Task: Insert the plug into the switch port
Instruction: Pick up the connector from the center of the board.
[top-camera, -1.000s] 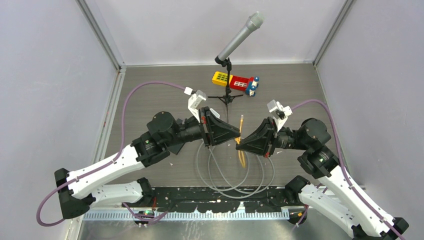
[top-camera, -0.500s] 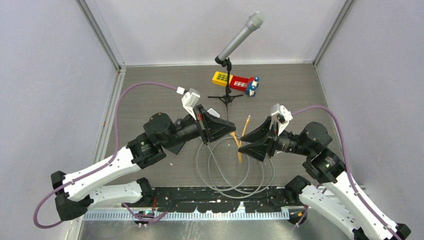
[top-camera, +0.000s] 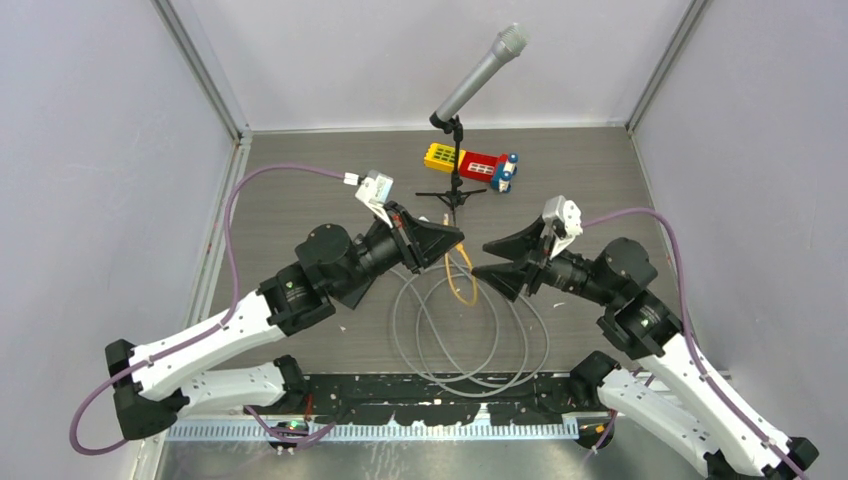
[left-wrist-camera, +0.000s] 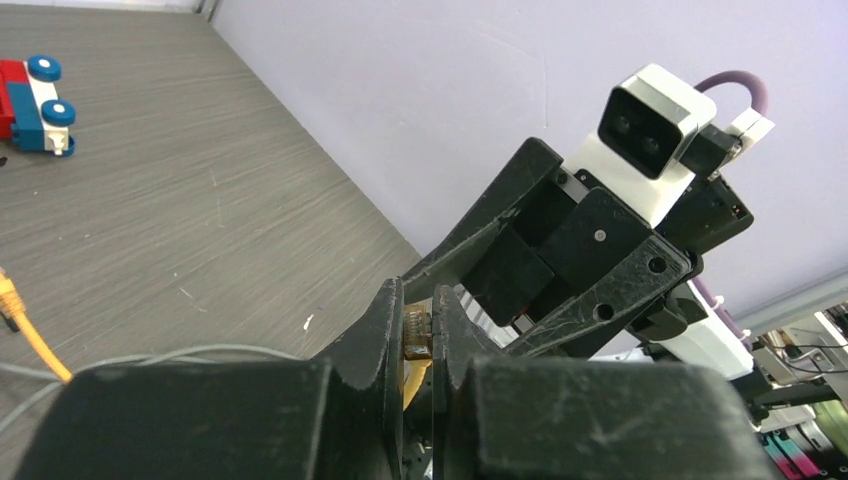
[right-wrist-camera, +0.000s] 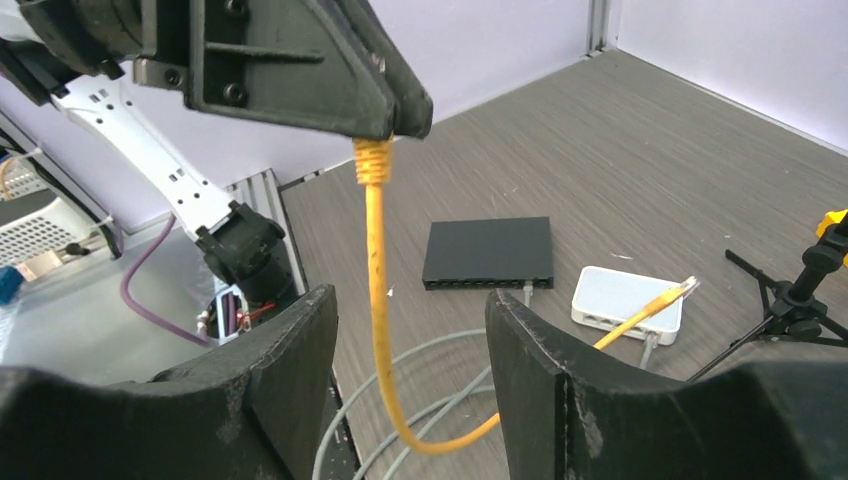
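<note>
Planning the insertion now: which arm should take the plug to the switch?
Left, probably. The left gripper is shut on the plug, its yellow cable hanging down, and the switch lies on the table close by. The right gripper is open and holds nothing.

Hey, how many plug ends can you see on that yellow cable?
2. One plug is pinched in the shut left gripper, the yellow cable dangling below it. The other plug is free, at the white box beside the black switch. None seems hidden.
</note>
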